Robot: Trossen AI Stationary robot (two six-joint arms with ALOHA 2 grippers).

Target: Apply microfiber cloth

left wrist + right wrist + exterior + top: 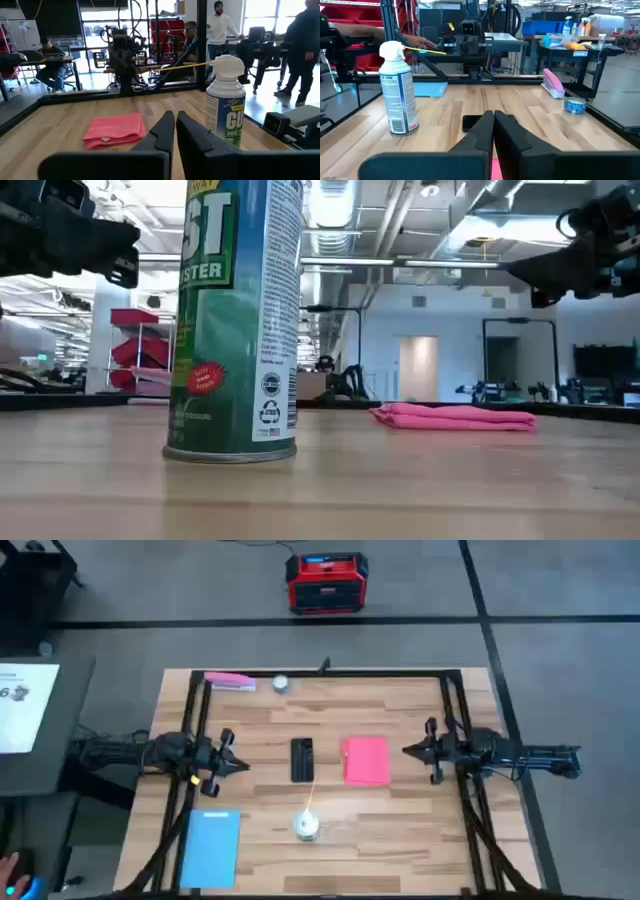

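Two grippers, both with fingers pressed together: left gripper (238, 764) at left-centre of the high view, right gripper (408, 750) at right-centre. Microfiber cloth (366, 761) lies centre-right, beside the black phone (302, 759). Low and both wrist views show the spray can's (233, 320) label.

a pink-red microfiber cloth (366, 761) is seen at 3 o'clock of a black phone (302, 759); a green-and-white spray can (234, 320), a light-blue rectangle (210, 847) and pale striped wood table (400, 830) are shown.

"360°" on the spray can (226, 102)
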